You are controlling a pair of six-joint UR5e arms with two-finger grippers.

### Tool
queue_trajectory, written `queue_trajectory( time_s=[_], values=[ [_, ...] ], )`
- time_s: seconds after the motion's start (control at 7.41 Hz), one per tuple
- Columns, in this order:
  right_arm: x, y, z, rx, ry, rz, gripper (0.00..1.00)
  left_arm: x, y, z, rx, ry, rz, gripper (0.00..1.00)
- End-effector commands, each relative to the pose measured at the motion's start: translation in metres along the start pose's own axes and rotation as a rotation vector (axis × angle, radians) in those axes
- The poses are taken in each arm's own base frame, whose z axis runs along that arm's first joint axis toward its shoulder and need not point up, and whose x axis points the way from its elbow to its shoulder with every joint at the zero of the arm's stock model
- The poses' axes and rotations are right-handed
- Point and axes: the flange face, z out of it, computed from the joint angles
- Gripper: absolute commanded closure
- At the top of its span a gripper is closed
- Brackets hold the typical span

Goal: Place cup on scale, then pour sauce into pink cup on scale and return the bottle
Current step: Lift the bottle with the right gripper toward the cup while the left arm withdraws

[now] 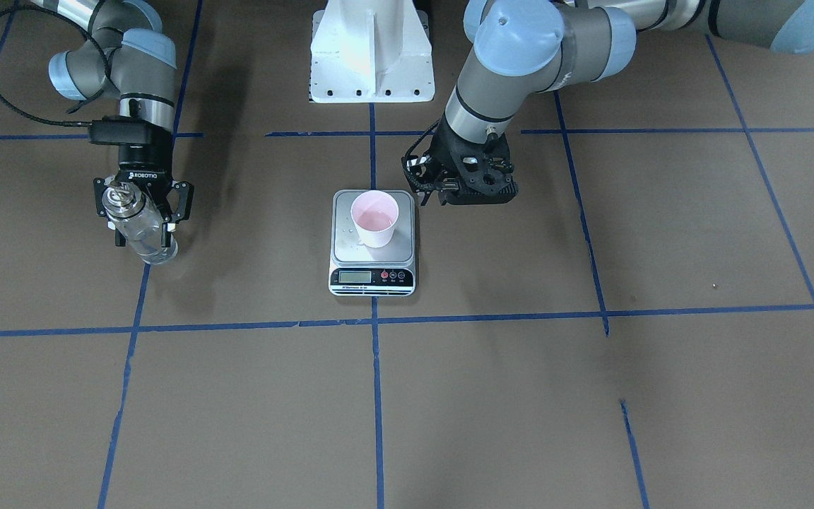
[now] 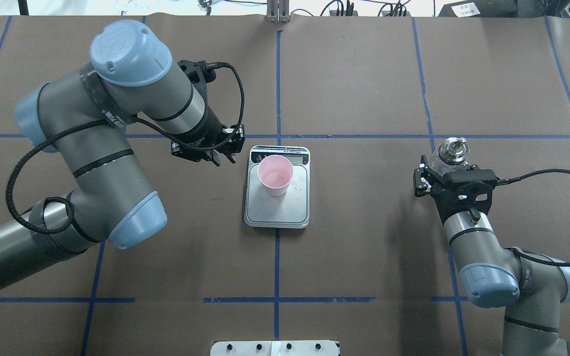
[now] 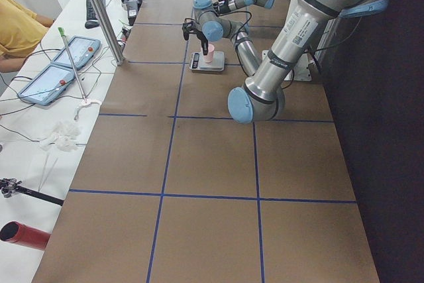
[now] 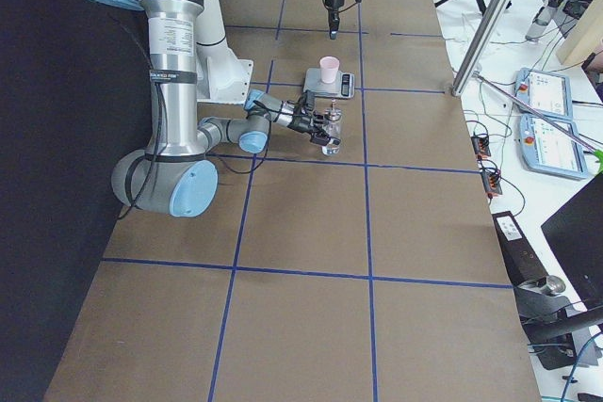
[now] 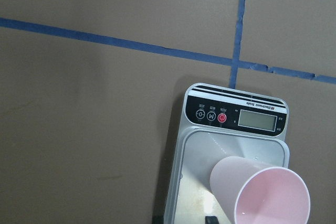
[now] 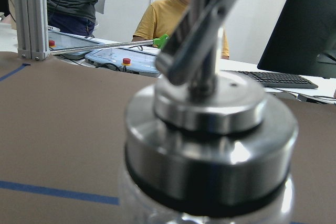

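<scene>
The pale pink cup [image 1: 375, 218] [image 2: 275, 173] stands upright on the scale [image 1: 372, 277] [image 2: 277, 212], toward its display end, and a little clear sauce shines at its bottom. Just beside the scale hangs my left gripper [image 1: 429, 192] [image 2: 222, 158], open and holding nothing; its wrist view shows the cup [image 5: 262, 192] and the scale [image 5: 231, 116] below. Far off to the other side, my right gripper [image 1: 144, 233] [image 2: 451, 175] is shut on the clear glass bottle [image 1: 140, 230] [image 2: 452, 151] [image 6: 210, 140], upright, silver spout up. I cannot tell whether the bottle touches the table.
Blue tape lines grid the brown table. The white robot base [image 1: 372, 53] sits at the table's robot side. Along the far edge stand a metal post [image 3: 99, 11], tablets [image 3: 50, 81] and people [image 6: 178, 22].
</scene>
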Motion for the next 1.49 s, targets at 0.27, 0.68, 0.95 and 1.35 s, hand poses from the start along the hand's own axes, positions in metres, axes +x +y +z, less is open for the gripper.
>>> queue_trajectory(
  time_s=[0.27,0.68,0.95,1.35],
  values=[
    [-0.113,-0.073,-0.023,-0.102,0.136,-0.253,1.0,-0.073,-0.047,-0.04,0.084,-0.043,0.109,0.62],
    [-0.168,-0.068,-0.046,-0.177,0.172,-0.422,1.0,-0.127,-0.075,-0.063,0.114,-0.085,0.196,0.62],
    [-0.186,-0.074,-0.044,-0.171,0.181,-0.646,1.0,-0.15,-0.086,-0.071,0.125,-0.108,0.229,0.62],
    [-0.208,-0.072,-0.036,-0.162,0.197,-0.798,1.0,-0.19,-0.099,-0.081,0.133,-0.147,0.302,0.62]
  ],
)
